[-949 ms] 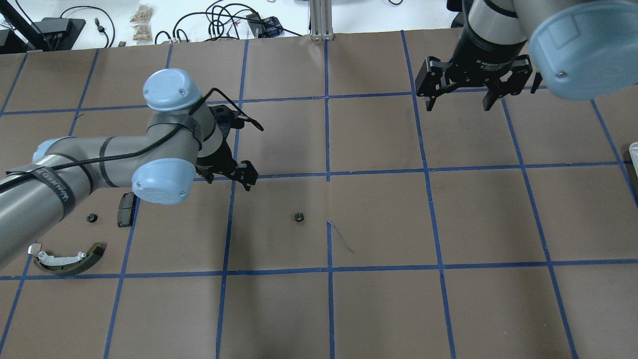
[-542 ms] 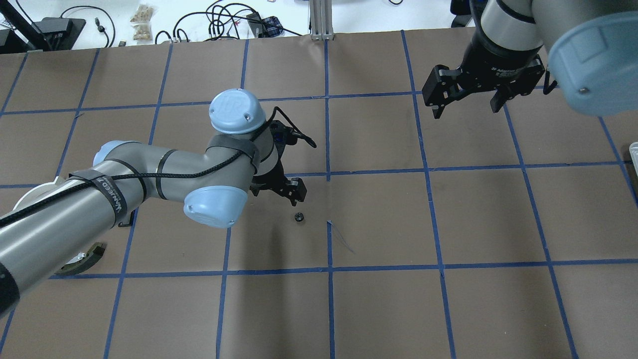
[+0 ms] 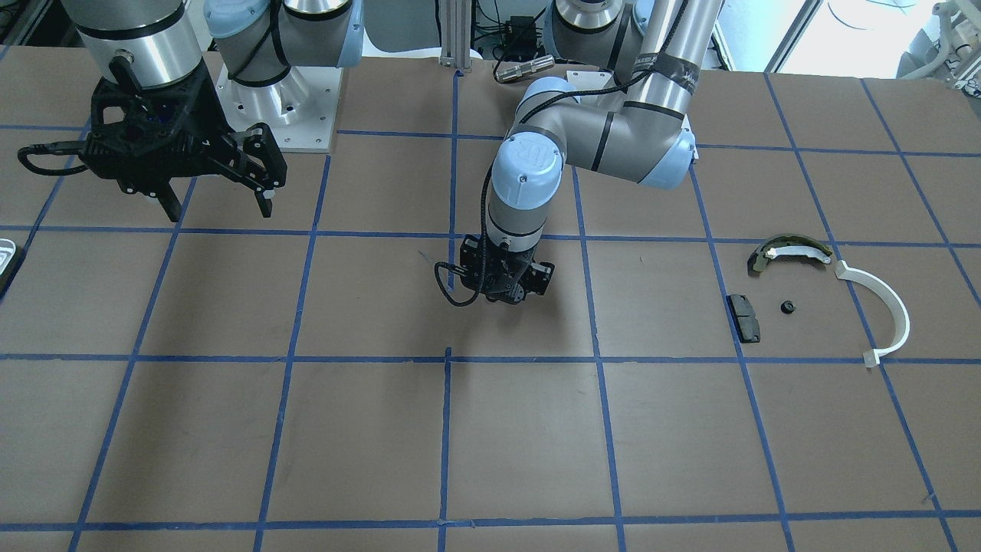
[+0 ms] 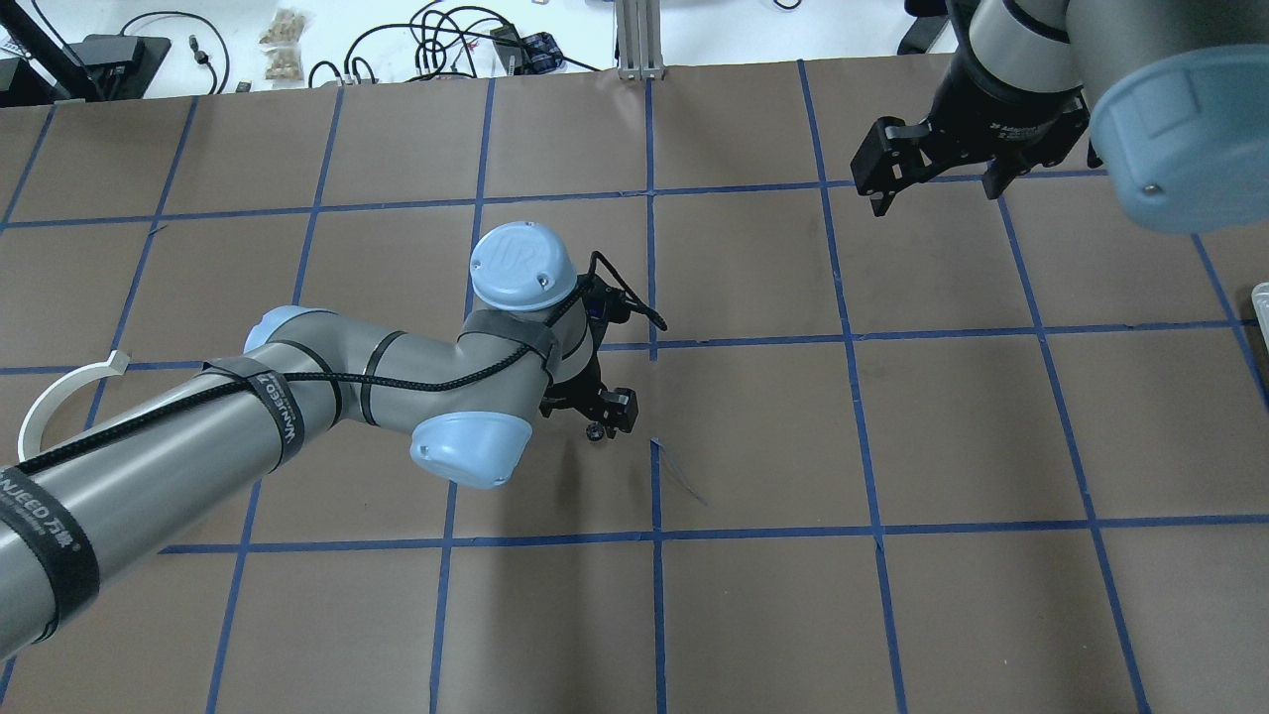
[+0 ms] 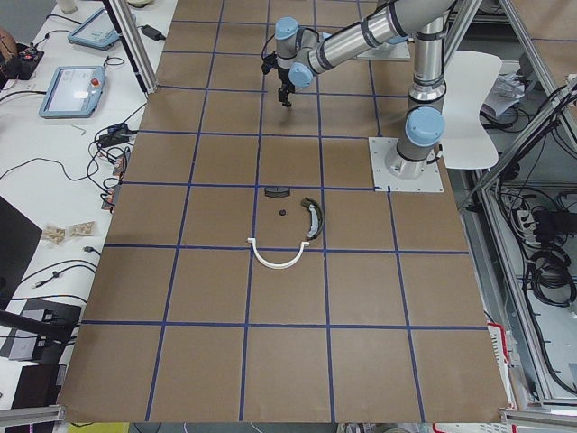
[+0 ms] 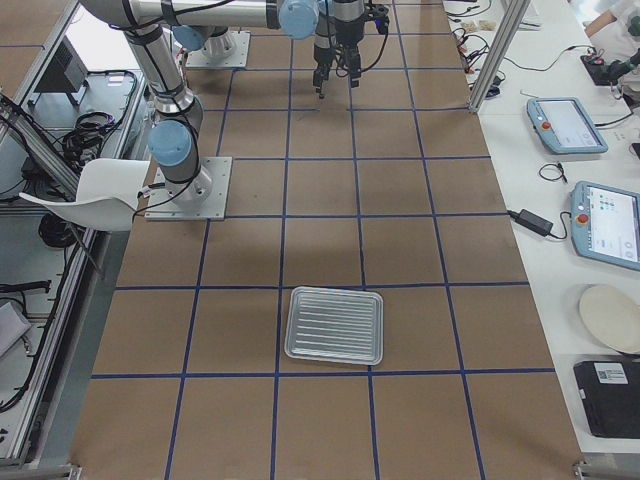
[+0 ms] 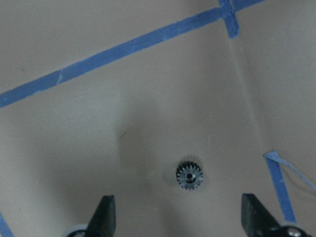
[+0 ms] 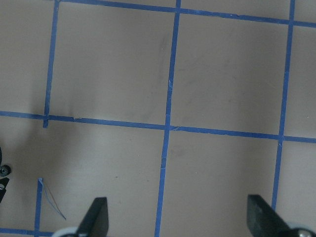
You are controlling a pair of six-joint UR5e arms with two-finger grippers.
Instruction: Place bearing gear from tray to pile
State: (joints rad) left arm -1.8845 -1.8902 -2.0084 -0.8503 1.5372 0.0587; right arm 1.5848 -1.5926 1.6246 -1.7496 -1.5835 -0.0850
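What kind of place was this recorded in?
Most likely a robotics lab: a left arm and right arm mounted on a table with a blue tape grid, control tablets and loose cables on the side bench.

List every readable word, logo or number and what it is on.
"UR": light blue round joint cap on the left arm.
White lettering on the black fabric strap around the left arm: partly readable, "NJEED" followed by Chinese characters.
White print on the black wrist housing of the right arm: too small to read.
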